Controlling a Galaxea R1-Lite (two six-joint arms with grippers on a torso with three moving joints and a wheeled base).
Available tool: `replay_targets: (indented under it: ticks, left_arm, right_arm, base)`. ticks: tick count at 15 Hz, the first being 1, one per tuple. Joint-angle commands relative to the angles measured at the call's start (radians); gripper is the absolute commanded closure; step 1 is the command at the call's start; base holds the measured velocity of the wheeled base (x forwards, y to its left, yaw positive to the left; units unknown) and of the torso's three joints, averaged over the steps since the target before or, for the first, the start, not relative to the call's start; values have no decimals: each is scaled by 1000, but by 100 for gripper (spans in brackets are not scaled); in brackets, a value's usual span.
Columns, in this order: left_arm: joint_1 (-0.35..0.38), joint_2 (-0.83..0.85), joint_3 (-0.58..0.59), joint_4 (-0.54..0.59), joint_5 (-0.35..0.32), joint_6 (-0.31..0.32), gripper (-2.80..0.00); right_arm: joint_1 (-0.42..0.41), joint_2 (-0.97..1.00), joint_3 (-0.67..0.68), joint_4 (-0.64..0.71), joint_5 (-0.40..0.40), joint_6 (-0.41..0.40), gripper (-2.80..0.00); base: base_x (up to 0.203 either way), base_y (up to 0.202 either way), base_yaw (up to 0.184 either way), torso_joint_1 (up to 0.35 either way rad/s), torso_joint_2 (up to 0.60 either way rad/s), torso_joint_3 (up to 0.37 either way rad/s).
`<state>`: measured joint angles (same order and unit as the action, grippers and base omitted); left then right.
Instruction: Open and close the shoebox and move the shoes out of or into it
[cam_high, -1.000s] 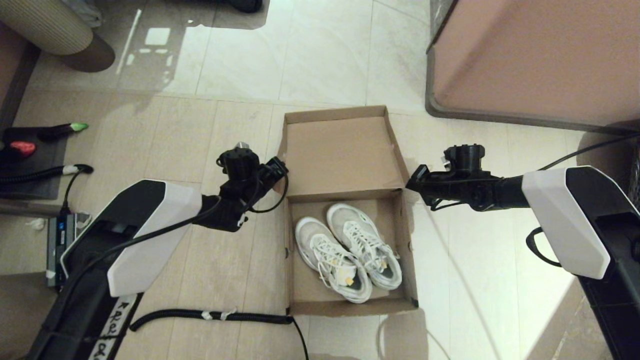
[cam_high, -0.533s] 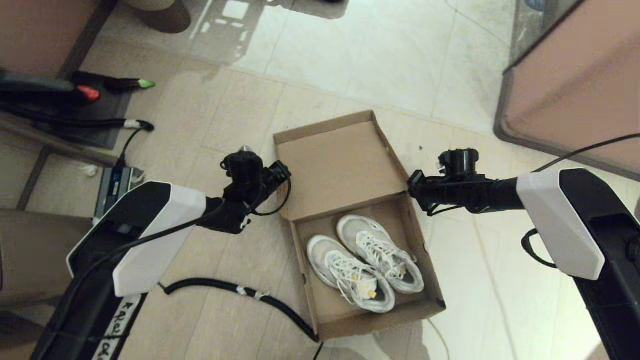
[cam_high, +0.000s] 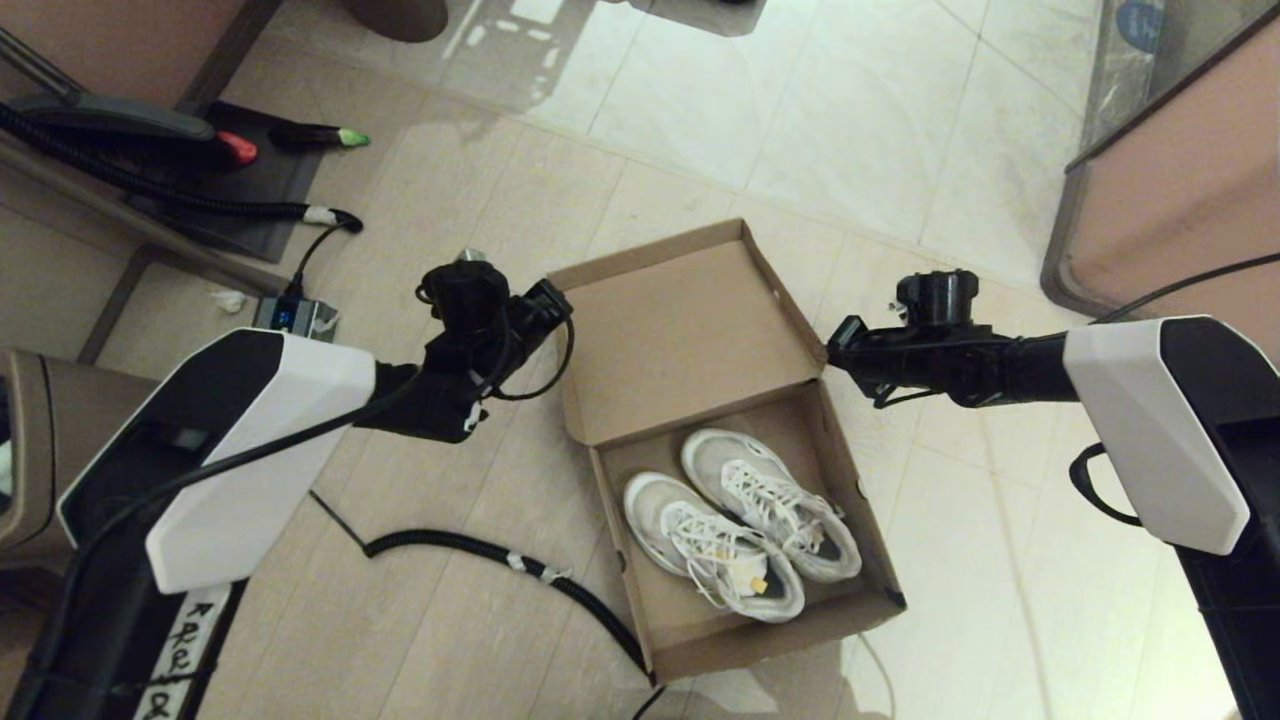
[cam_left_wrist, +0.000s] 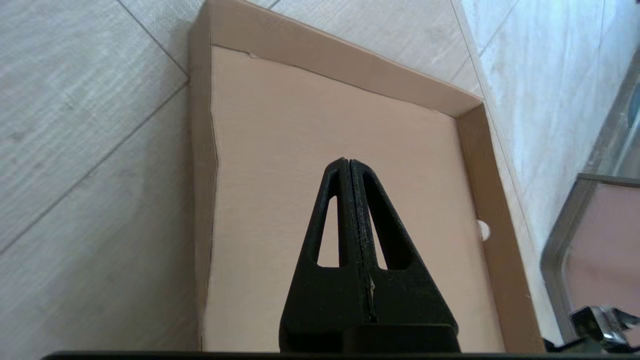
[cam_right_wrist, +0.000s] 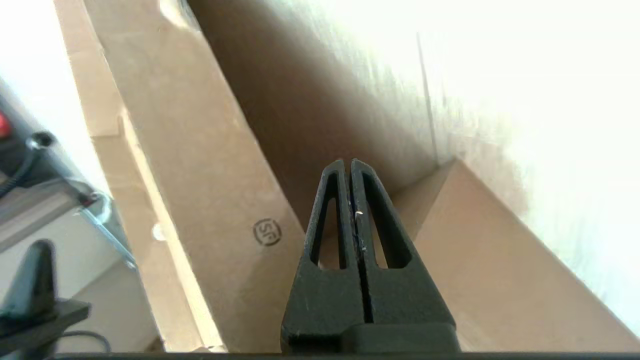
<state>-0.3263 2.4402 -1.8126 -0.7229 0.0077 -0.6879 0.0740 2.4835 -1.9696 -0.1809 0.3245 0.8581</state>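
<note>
— Where is the shoebox (cam_high: 690, 640)?

— On the tiled floor (cam_high: 850, 130) between the two arms, lying at a slant. Its hinged lid (cam_high: 680, 340) is thrown back on the far side, bare inside facing up.

— And the shoes (cam_high: 745, 525)?

— Both white sneakers lie side by side inside the box, laces up, toes toward the far lid, close against each other.

— The left gripper (cam_left_wrist: 348, 162)?

— Its two black fingers are pressed together with nothing between them. It hangs at the lid's left edge, pointing across the lid's inside.

— The right gripper (cam_right_wrist: 348, 162)?

— Also pinched closed and empty, at the right side of the box near the hinge line, aimed at the outer cardboard wall.

— Anything else around?

— A pinkish-brown cabinet (cam_high: 1190, 190) at the far right, and a black corrugated cable (cam_high: 480, 555) running over the floor to the near left corner of the box.
</note>
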Motion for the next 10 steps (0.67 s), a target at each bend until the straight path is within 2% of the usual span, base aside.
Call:
replay_targets:
  ticks: [1,5,7,8,10]
  left_arm:
    - [0,-27,6,-7,13,-4,0]
    - [0,-33,10,-6,41,6,0]
    - [13,-53,42,-5,47,110,0]
    - [28,-76,106,-8,41,185,0]
    - [58,-147,276,-37,-4,318,0]
  right_arm:
    - [-4,-22,0,23,-4,4,0]
    - [-20,-63,1,66,-7,3,0]
    - [-43,-127,11,136,-8,-34,0]
    - [-57,-174,42,186,-9,-119,0]
    - [-83,-286,181,234,-32,-340,0]
  base:
    - [0,0,0,0,0,0]
    - [0,0,0,0,0,0]
    - [0,0,0,0,0,0]
    - [0,0,0,0,0,0]
    - [0,0,0,0,0,0]
